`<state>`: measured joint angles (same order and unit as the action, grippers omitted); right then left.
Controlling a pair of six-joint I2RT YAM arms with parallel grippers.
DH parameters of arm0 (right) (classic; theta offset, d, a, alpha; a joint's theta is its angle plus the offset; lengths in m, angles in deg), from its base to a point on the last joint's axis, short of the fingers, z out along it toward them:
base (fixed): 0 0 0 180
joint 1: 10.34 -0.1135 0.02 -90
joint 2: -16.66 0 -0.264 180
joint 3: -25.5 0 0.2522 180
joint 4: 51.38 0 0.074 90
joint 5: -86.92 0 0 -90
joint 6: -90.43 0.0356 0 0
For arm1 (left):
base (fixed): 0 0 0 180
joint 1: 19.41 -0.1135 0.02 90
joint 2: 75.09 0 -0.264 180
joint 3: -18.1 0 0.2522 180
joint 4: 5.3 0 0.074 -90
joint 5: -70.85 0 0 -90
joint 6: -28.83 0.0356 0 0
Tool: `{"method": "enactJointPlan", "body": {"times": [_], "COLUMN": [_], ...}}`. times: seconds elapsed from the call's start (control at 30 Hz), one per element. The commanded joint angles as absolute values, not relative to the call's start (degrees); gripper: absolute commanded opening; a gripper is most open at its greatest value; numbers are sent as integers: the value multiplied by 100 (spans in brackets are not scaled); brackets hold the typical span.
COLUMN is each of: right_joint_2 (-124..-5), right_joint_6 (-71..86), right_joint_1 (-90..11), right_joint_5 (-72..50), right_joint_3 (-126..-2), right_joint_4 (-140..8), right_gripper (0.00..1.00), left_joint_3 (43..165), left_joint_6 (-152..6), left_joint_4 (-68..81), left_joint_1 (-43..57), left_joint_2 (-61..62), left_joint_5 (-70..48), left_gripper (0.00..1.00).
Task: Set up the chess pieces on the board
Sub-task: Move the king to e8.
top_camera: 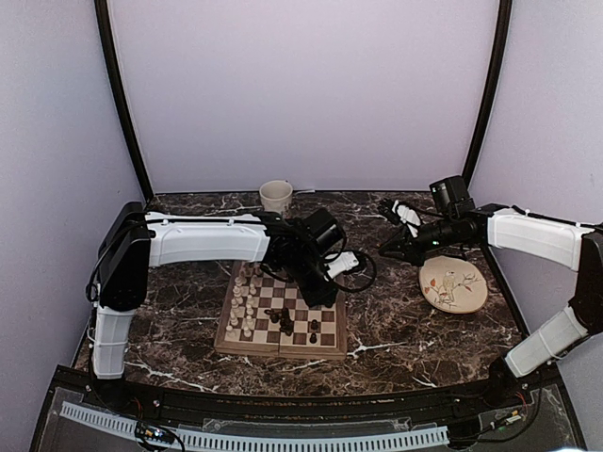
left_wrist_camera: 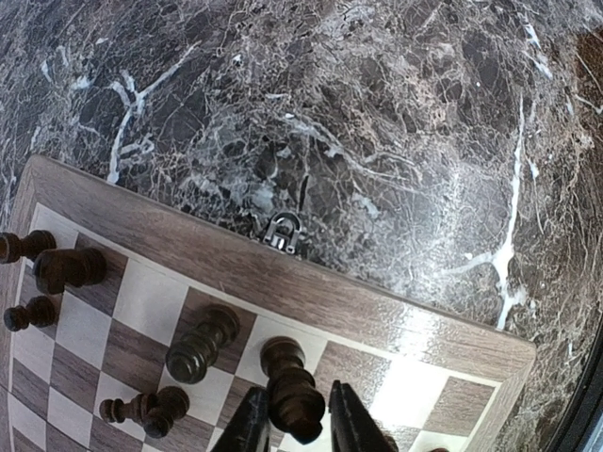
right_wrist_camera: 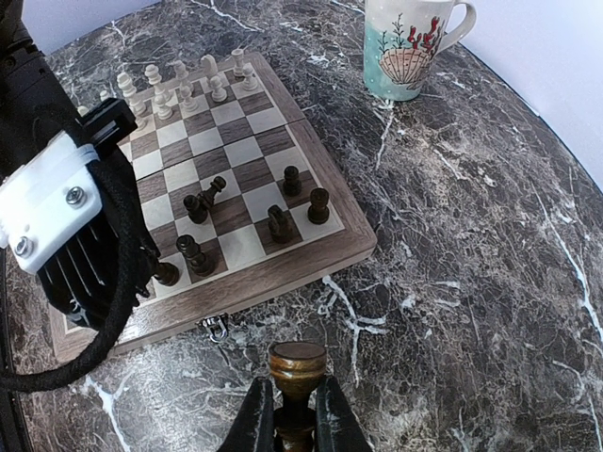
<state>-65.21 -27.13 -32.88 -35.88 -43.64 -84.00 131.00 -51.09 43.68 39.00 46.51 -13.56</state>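
The checkered board lies mid-table, with cream-white chess pieces ranked along its left side and several dark ones scattered on the right half. My left gripper hangs low over the board's far right corner. Its fingers flank a dark piece that stands upright on a light square, with a thin gap on the right side, so the gripper is open. My right gripper hovers over bare marble just off the board's edge. It is shut on a dark brown piece whose round base faces the camera.
A seashell-printed cup stands behind the board at the back. A round cream plate lies on the right under my right arm. The board's metal clasp juts from its border. The left arm's wrist and cable cover the board's far right corner.
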Motion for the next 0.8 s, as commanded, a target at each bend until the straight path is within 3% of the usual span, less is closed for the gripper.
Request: {"method": "enactJointPlan", "body": {"times": [0.0, 0.53, 0.77], "right_joint_2": [-6534, -6449, -6754], "right_joint_6": [-2734, -2705, -2635], "right_joint_1": [-3258, -3265, -3432], "right_joint_5": [-3681, -3741, -4937], "right_joint_3": [-4381, -4527, -5305], "right_joint_4": [-8275, -8425, -9247], "right_gripper": [10, 10, 12], "left_joint_3": [13202, 12750, 11462], "left_joint_6": [-5161, -5102, -5224], "left_joint_4": [4626, 4839, 3207], "left_joint_1": [3921, 3874, 3681], "left_joint_2": [4620, 3825, 2535], "left_joint_5": [-1250, -1680, -1106], "left_gripper": [24, 41, 41]}}
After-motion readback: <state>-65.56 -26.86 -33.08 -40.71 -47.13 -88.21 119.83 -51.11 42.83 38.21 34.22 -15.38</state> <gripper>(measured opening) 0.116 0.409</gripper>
